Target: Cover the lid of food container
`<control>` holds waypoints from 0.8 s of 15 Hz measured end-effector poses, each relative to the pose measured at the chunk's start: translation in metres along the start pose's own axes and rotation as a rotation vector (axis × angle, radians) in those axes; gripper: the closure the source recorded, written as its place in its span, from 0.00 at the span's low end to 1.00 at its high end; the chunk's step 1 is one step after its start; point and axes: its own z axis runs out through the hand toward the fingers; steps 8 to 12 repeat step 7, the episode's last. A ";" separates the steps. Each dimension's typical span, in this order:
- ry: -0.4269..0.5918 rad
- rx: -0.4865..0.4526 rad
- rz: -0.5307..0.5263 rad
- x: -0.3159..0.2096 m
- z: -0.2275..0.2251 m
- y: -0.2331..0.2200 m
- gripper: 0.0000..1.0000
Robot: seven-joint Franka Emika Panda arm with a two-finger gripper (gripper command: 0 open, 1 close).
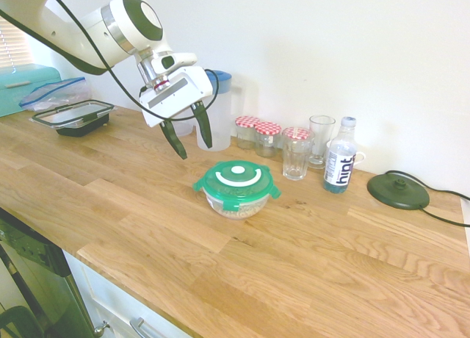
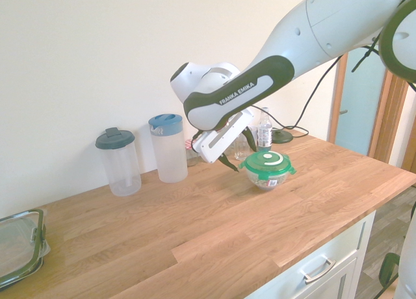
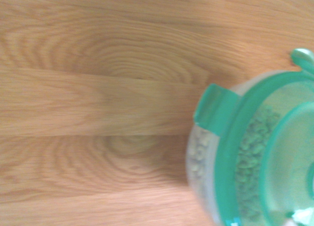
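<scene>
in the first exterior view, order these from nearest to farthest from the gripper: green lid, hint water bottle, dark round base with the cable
From the open gripper:
1. The green lid, resting on the food container, just below and to the picture's right.
2. The hint water bottle, further right, near the wall.
3. The dark round base, farthest right.

The clear plastic water bottle with a white label (image 1: 340, 165), standing on the wooden countertop by the wall, reads "hint" in dark letters running up the label. The white robot arm's dark green band (image 2: 238, 91) carries "FRANKA EMIKA" in white capitals.
</scene>
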 end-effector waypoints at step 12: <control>-0.250 0.375 0.029 -0.013 0.015 0.059 0.00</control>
